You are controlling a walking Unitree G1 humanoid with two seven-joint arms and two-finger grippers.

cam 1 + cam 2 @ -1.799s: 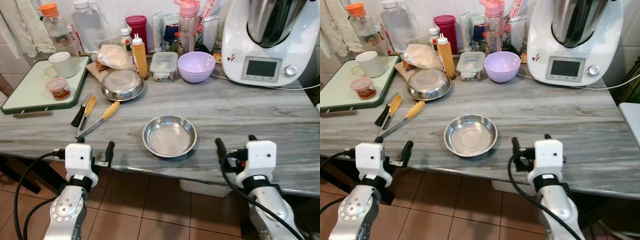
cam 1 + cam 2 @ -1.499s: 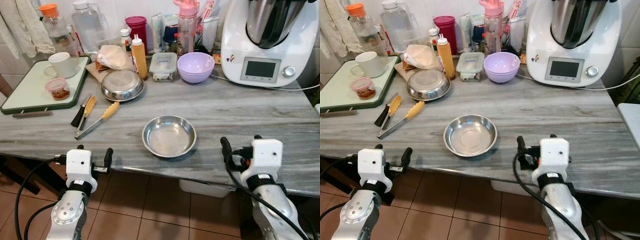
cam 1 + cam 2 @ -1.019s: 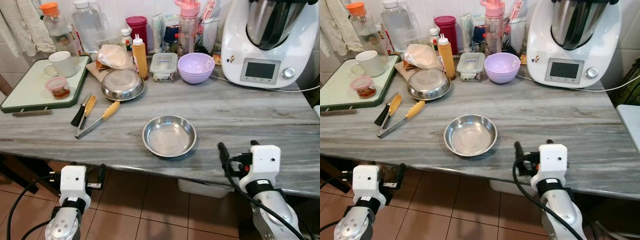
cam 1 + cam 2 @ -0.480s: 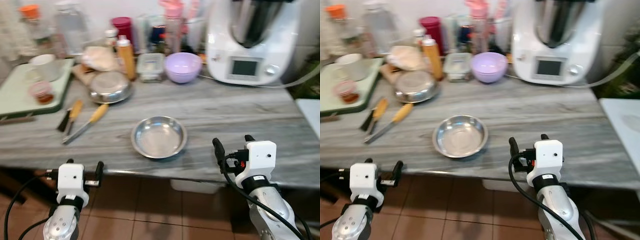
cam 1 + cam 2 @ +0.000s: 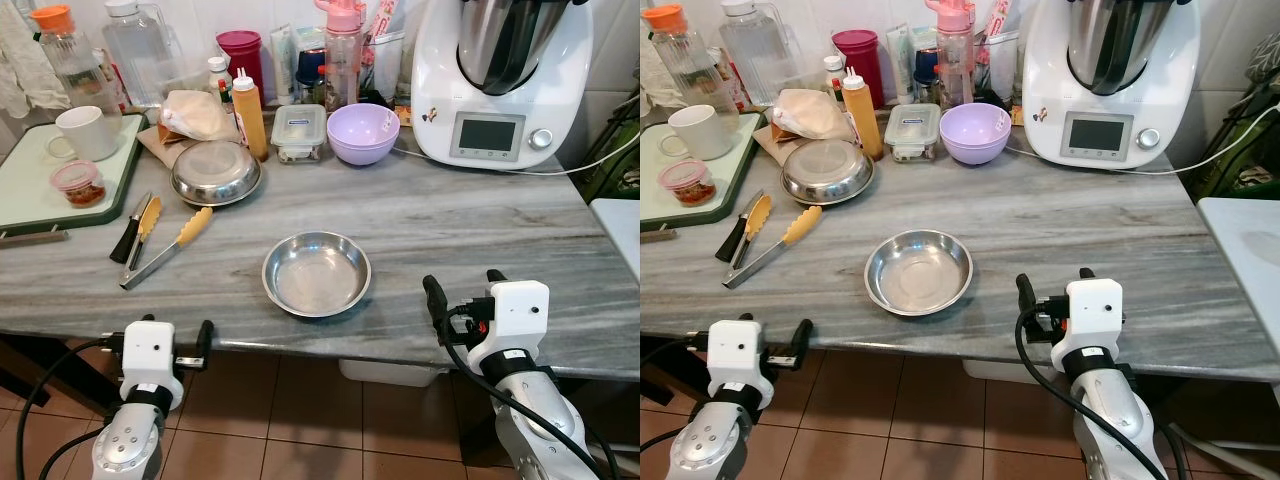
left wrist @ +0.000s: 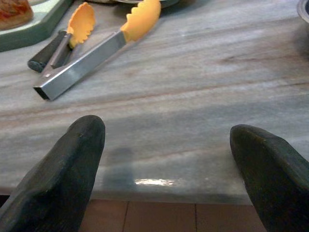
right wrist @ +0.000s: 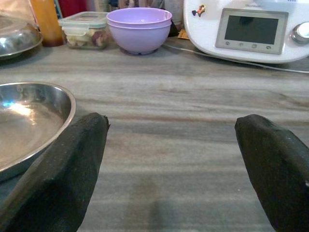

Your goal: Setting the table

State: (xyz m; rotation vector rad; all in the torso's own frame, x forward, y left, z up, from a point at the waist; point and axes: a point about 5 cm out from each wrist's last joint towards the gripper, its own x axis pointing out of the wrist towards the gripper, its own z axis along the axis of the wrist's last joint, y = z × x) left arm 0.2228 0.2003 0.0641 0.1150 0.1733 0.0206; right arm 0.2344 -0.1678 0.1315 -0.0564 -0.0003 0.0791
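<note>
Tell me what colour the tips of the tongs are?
The tongs have orange-yellow tips on silver metal arms, clearest in the left wrist view.

The head cameras look down on the table [image 5: 480, 215]; both wrist cameras look low across the same table.

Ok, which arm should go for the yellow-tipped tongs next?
Left, probably. The left gripper is open at the counter edge, facing the tongs. The right gripper, also open, sits to the right of the steel bowl.
</note>
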